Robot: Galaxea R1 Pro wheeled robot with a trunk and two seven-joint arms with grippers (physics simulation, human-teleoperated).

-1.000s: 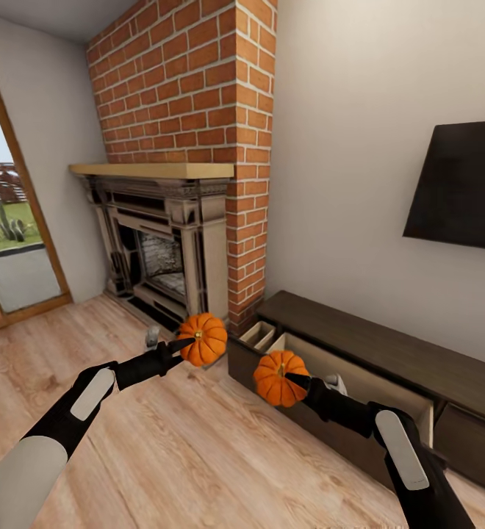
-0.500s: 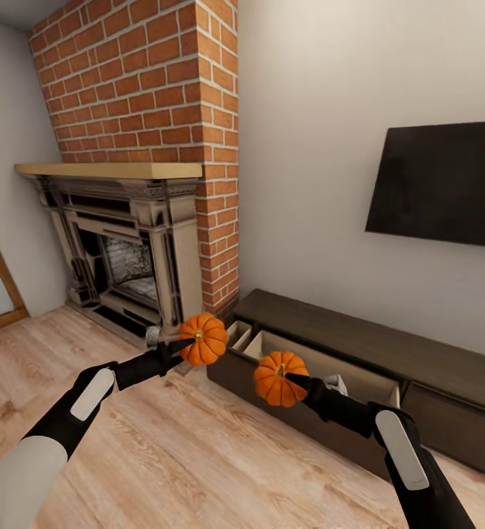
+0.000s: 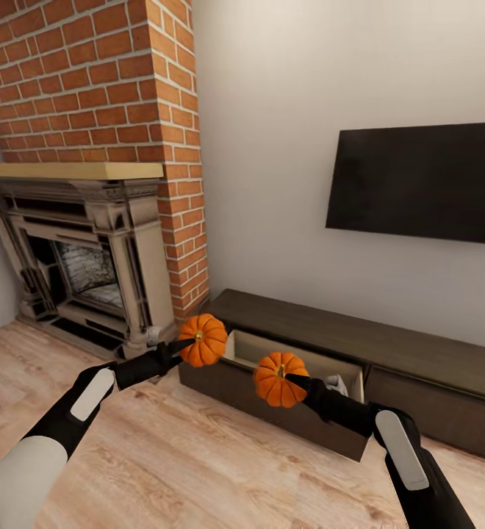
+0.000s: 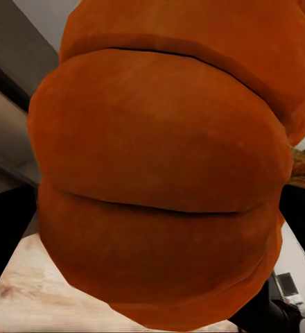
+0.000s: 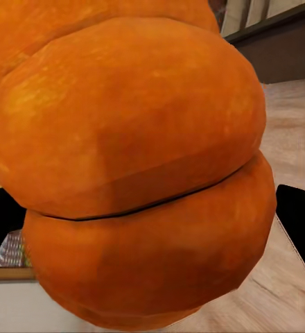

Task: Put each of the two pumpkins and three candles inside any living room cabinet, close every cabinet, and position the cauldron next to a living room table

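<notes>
**Two pumpkins carried to the open cabinet**

Held out in front, one pumpkin per arm. Left gripper closed on the left pumpkin, pinching at its stem end; right gripper closed likewise on the right pumpkin. Seen close up from each wrist as ribbed orange flesh against the lens: left pumpkin, right pumpkin. Carried high and well apart, probably to keep the two loads from knocking together and to clear the cabinet's front edge on approach.

Faced the cabinet, long, low and dark, set along the wall under a black wall panel and beside the brick chimney with its fireplace. Left-hand compartment pulled open like a drawer, pale interior showing, evidently left that way to take the load; right-hand front shut. A small pale object glimpsed inside behind the right wrist, too hidden to name.

Both pumpkins in the air, near the open compartment, neither inside. Right pumpkin seemingly nearer the opening; exact overlap not judged from this angle. Candles and cauldron not dealt with here. Judged next: a short advance, then lowering each pumpkin into the compartment before release; risk of clipping the front edge if dropped too soon.
</notes>
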